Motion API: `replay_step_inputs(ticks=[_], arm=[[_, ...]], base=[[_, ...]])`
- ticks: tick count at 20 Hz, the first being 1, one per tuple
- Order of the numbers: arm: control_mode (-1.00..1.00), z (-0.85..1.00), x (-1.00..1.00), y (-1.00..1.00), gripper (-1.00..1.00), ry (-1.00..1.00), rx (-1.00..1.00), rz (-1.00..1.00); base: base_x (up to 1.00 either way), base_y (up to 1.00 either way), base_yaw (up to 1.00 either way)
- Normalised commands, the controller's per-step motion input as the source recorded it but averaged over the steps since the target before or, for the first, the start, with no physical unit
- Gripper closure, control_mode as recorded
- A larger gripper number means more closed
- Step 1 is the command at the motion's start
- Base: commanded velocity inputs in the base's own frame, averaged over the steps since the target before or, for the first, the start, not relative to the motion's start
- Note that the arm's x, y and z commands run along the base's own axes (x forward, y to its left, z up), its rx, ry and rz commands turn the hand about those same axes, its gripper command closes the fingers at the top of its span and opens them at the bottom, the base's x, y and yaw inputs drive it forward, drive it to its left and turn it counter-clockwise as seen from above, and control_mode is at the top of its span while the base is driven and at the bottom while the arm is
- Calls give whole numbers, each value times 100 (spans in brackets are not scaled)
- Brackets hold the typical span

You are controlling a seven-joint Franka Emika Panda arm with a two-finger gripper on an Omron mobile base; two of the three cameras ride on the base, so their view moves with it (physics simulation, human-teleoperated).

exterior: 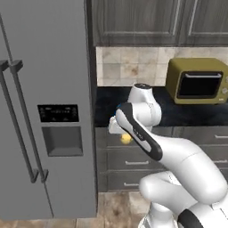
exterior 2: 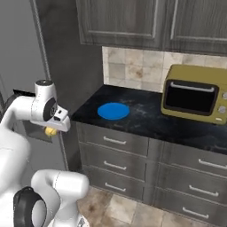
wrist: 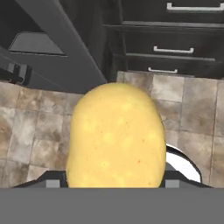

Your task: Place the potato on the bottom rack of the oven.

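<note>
My gripper (exterior 2: 51, 128) is shut on the potato (exterior 2: 50, 131), a small yellow-tan lump held in the air beside the refrigerator, in front of the left end of the drawers. From the left base view the potato (exterior: 126, 139) peeks out just behind my forearm, at drawer height. In the hand view the potato (wrist: 116, 135) sits between the fingers, above the tiled floor. The oven and its bottom rack are out of view.
A tall grey refrigerator (exterior: 44, 111) stands close on the left. The black counter (exterior 2: 146, 117) carries a round blue plate (exterior 2: 113, 111) and an olive toaster oven (exterior 2: 195, 93). Grey drawers (exterior 2: 133, 153) run below it, and dark cabinets (exterior: 156, 22) hang above.
</note>
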Motion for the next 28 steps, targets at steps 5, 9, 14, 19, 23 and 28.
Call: replay_step_inputs(ticks=[5,9,14,19,23,28], arm=[[100,0,0,0,100,0,0,0],[100,0,0,0,100,0,0,0],[100,0,0,0,100,0,0,0],[100,0,0,0,100,0,0,0],[100,0,0,0,100,0,0,0],[100,0,0,0,100,0,0,0]], base=[[-15,49,37],[-24,63,53],[-1,81,54],[74,80,30],[91,91,8],[73,48,0]])
